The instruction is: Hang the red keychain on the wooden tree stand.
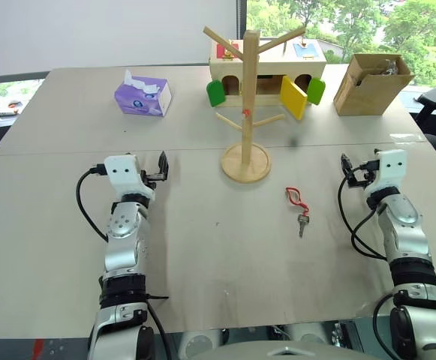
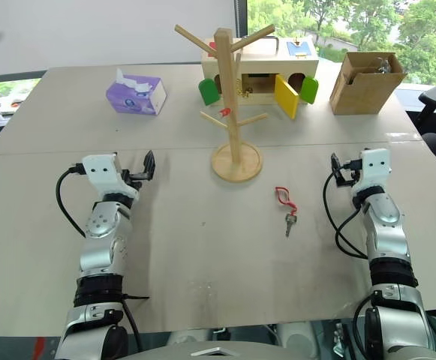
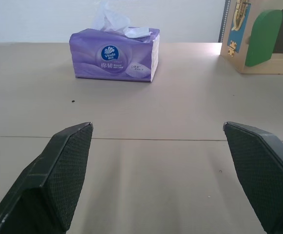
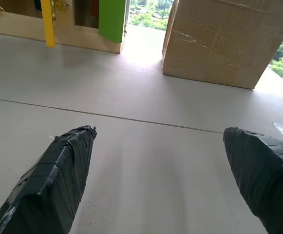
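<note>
The red keychain (image 1: 298, 201), a thin red cord loop with a small dark key, lies flat on the table just right of the middle. Behind it and to its left stands the wooden tree stand (image 1: 248, 105), a light pole on a round disc base with slanted pegs. My left gripper (image 1: 162, 166) hovers over the left side of the table, open and empty, its fingers (image 3: 63, 170) wide apart. On the right side my right gripper (image 1: 347, 166) is open and empty too, to the right of the keychain.
A purple tissue box (image 1: 142, 96) sits at the back left. Behind the stand is a wooden toy house (image 1: 266, 71) with green and yellow flaps. A brown cardboard box (image 1: 370, 82) stands at the back right. A seam line crosses the table.
</note>
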Robot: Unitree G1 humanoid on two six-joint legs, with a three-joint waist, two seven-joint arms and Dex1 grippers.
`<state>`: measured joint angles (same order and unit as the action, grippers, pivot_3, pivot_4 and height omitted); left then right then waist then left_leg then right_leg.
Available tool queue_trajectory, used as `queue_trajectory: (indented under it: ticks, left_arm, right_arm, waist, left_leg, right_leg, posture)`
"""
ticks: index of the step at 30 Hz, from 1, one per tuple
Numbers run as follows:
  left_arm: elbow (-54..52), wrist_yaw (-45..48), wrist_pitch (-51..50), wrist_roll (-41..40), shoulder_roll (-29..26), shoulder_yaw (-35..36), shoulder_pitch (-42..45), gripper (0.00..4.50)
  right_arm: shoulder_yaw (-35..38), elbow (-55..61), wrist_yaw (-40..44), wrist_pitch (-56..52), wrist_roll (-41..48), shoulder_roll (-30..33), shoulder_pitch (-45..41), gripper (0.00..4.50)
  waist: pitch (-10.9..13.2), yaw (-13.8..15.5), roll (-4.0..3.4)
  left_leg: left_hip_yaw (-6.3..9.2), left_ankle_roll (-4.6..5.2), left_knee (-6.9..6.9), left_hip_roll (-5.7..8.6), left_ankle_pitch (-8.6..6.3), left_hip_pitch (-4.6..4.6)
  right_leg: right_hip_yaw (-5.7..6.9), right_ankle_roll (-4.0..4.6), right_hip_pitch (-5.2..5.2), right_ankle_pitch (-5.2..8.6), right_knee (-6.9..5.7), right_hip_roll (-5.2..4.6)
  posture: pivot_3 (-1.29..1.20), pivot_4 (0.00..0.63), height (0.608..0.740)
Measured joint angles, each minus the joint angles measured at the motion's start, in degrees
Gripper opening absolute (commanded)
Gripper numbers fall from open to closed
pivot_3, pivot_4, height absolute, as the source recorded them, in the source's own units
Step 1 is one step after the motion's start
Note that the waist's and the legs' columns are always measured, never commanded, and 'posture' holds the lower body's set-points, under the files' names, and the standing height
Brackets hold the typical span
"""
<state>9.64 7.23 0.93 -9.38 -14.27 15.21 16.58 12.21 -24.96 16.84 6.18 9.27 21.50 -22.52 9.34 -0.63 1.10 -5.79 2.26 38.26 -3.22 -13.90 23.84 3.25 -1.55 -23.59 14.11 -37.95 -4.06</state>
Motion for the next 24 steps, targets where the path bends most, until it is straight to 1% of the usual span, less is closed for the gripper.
queue_trajectory:
  ticks: [18, 22, 24]
  left_arm:
    - [0.0, 2.8, 0.0, -2.5, 0.2, 0.0, 0.0, 4.43]
    - [-0.3, 5.0, -0.7, -5.4, 1.0, 0.0, -0.1, 4.43]
    - [-4.0, 8.9, -0.8, -7.6, 0.7, -1.3, -2.4, 4.43]
  right_arm:
    - [0.1, 0.0, 0.0, 0.0, 0.3, 0.0, 0.0, 4.5]
    - [0.1, 0.0, 0.1, 0.0, 0.3, 0.0, 0.0, 4.5]
    - [0.1, 0.1, 1.3, -0.2, 1.2, 0.3, 0.2, 4.5]
  waist:
    - [0.0, 0.0, 0.0]
    - [0.0, 0.0, 0.0]
    - [0.0, -0.1, 0.0]
  left_leg:
    - [0.0, 0.0, 0.0, 0.0, 0.0, 0.0]
    - [0.0, 0.0, 0.0, 0.0, 0.0, 0.0]
    - [-0.04, 0.0, 0.0, -0.01, 0.0, 0.0]
  right_leg:
    - [0.0, 0.0, 0.0, 0.0, 0.0, 0.0]
    - [0.0, 0.0, 0.0, 0.0, 0.0, 0.0]
    - [-0.04, 0.0, 0.0, 0.0, 0.01, 0.0]
  posture:
    - [0.0, 0.15, 0.74]
    - [0.0, 0.15, 0.74]
    - [0.0, 0.15, 0.74]
